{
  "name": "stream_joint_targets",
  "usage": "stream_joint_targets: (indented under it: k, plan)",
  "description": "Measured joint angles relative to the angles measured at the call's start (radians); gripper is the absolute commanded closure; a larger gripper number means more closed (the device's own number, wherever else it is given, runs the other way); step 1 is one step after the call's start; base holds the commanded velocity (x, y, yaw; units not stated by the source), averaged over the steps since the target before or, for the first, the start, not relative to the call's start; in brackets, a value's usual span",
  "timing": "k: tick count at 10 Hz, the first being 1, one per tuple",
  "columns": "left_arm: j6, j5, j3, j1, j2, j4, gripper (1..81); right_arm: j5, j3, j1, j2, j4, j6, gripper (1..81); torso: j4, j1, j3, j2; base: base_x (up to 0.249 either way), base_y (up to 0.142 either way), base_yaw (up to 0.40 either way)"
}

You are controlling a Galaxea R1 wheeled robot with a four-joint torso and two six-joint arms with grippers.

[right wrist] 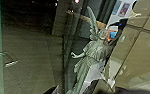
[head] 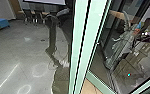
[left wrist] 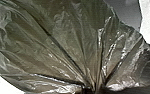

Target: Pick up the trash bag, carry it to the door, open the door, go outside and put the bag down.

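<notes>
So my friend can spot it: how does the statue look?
Find the pale green frame in the head view. In the glass to its right shows a robed statue, whose raised wing sets it apart from the straight frame.

At my twelve o'clock a pale green frame [head: 82, 37] stands upright and blocks a claw's way. Toward ten I see bare floor [head: 21, 47], though I can't tell whether glass covers it, with chairs [head: 27, 15] beyond at eleven. Around two, glass [head: 97, 60] bars me; a winged statue [right wrist: 96, 52] shows in or behind it.
</notes>
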Motion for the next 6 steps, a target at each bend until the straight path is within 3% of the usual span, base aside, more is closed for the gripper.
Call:
stream_joint_targets:
  k: [2, 6]
  plan:
    - [0.000, 0.000, 0.000, 0.000, 0.000, 0.000, 81.1, 0.030, -0.005, -0.013, -0.001, -0.046, 0.000, 1.0, 0.000, 0.000, 0.000, 0.000, 0.000, 0.000, 0.000]
    - [0.000, 0.001, -0.002, 0.000, 0.008, 0.000, 81.1, 0.084, 0.004, -0.013, -0.046, -0.058, 0.000, 1.0, 0.000, 0.000, 0.000, 0.000, 0.000, 0.000, 0.000]
